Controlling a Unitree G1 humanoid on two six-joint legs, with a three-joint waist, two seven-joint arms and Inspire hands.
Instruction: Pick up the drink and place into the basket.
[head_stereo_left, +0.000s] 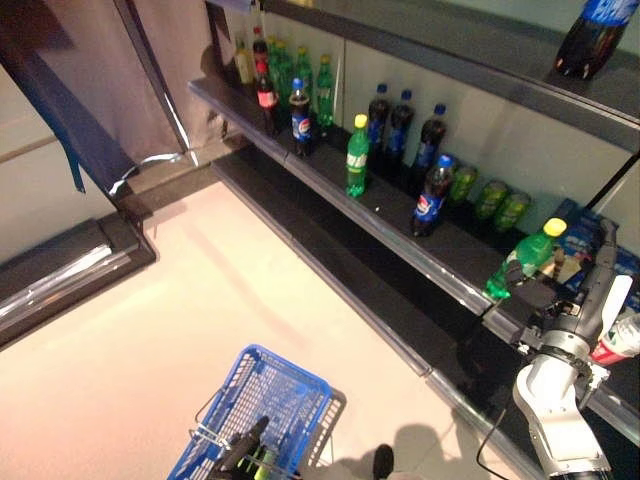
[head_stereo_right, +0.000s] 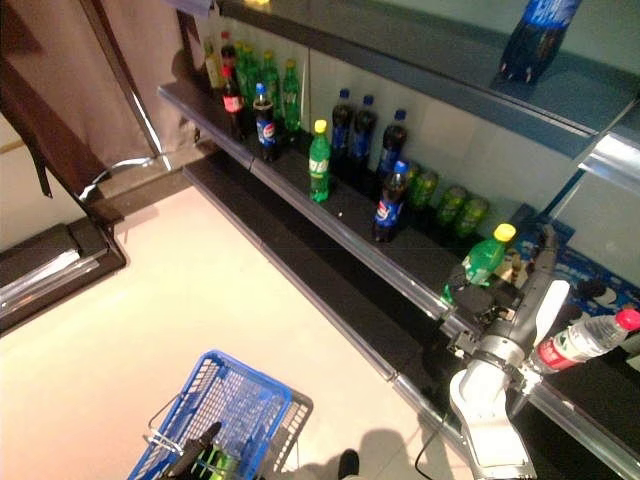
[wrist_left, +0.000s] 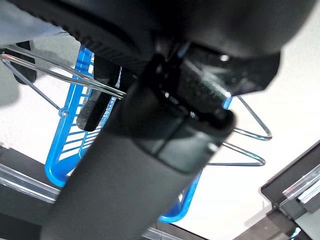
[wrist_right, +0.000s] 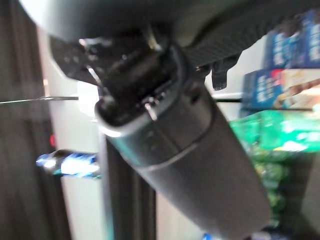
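Note:
A green drink bottle with a yellow cap (head_stereo_left: 522, 260) stands tilted at the right end of the dark shelf (head_stereo_left: 330, 180). My right hand (head_stereo_left: 548, 292) is at its lower part, with dark fingers spread open; it also shows in the right eye view (head_stereo_right: 492, 298). The bottle is a green blur in the right wrist view (wrist_right: 280, 130). The blue basket (head_stereo_left: 268, 392) hangs at the lower left. My left hand (head_stereo_left: 243, 452) is shut on its thin wire handles (wrist_left: 249, 134). Something green (head_stereo_right: 214, 464) shows inside the basket beside that hand.
The shelf carries dark cola bottles (head_stereo_left: 432, 198), green bottles (head_stereo_left: 357, 156) and green cans (head_stereo_left: 490, 198). A clear bottle with a red label (head_stereo_left: 616, 342) lies by my right arm. Blue boxes (head_stereo_left: 588, 222) stand behind. An upper shelf holds a dark bottle (head_stereo_left: 594, 36). Pale floor (head_stereo_left: 200, 300) lies between the shelf and the basket.

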